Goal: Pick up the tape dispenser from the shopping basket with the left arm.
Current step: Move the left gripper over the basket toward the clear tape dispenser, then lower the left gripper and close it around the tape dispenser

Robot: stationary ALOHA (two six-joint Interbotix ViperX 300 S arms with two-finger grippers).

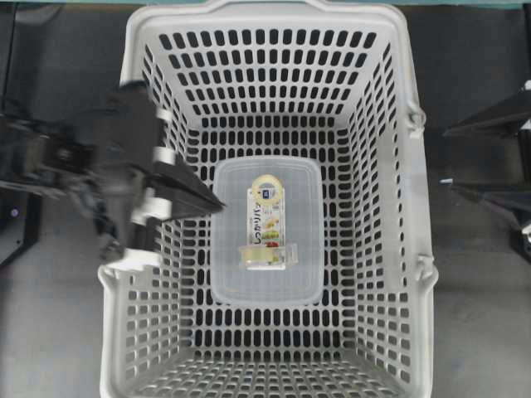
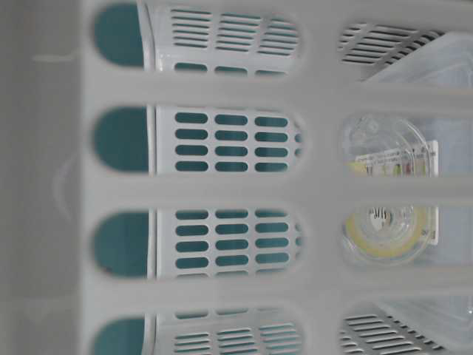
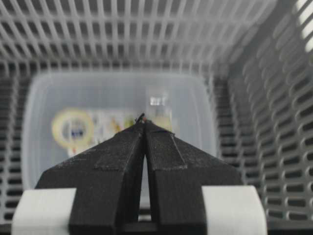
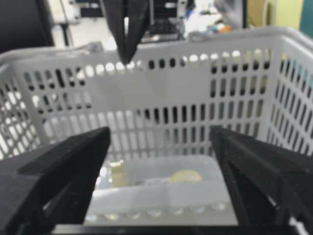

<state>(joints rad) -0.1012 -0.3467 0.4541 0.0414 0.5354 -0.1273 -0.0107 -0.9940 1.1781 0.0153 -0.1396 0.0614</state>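
The tape dispenser (image 1: 267,225) lies flat on a translucent container's lid (image 1: 232,274) in the middle of the shopping basket (image 1: 265,15). Its cream tape points to the left wall and its clear piece to the right wall. My left gripper (image 1: 217,204) is shut and empty. It reaches over the basket's left wall, with its tip above the container's left edge, short of the dispenser. In the left wrist view the shut tips (image 3: 144,120) point at the dispenser (image 3: 105,125). My right gripper (image 1: 444,156) is open and empty outside the basket's right rim; its wrist view shows the dispenser (image 4: 185,176).
The container (image 3: 44,112) covers part of the basket floor. The slotted walls (image 3: 274,98) rise high on every side. The table-level view looks through the near wall (image 2: 222,185) at the dispenser (image 2: 388,233). Dark table (image 1: 481,50) lies around the basket.
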